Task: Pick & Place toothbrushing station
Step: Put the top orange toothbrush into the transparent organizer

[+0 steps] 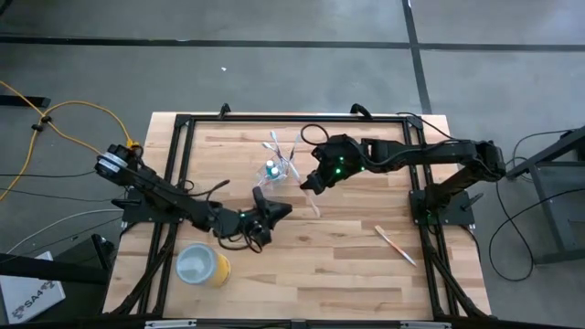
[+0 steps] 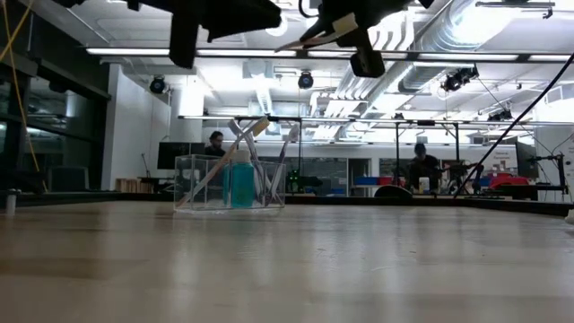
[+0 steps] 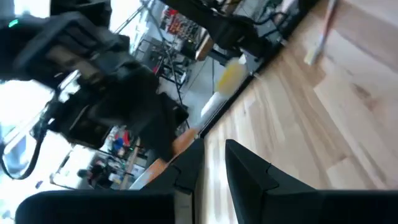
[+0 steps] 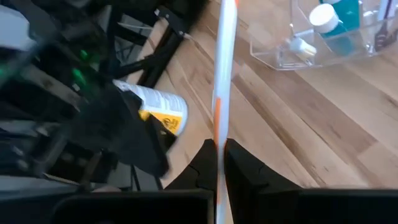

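A small clear cup [image 1: 274,167] [image 2: 229,184] stands on its base at the table's middle far part. Toothbrushes lean in it beside an upright blue tube [image 2: 240,184] [image 4: 339,22]. Just right of the cup and above the table, my right gripper [image 1: 309,183] [image 4: 219,155] is shut on a white and orange toothbrush [image 4: 222,68]. Nearer the front, my left gripper [image 1: 271,210] [image 3: 214,171] hovers level, pointing toward the table's right. It is open by a narrow gap with only table showing between the fingers. Another toothbrush [image 1: 395,245] lies flat on the table at the right. My right gripper pinches the toothbrush's handle at its orange stretch [image 4: 218,134] between the two fingers. The fingers slant down from the table's right. The white part runs on past the fingertips, and the toothbrush [image 2: 309,38] hangs tilted, clear of the table.
A yellow cup with a pale top [image 1: 203,265] [image 4: 163,115] lies near the front left. A black frame [image 1: 183,123] runs round the table's edges. Bare wood lies between the clear cup and the table's front edge. People sit in the room beyond the far edge.
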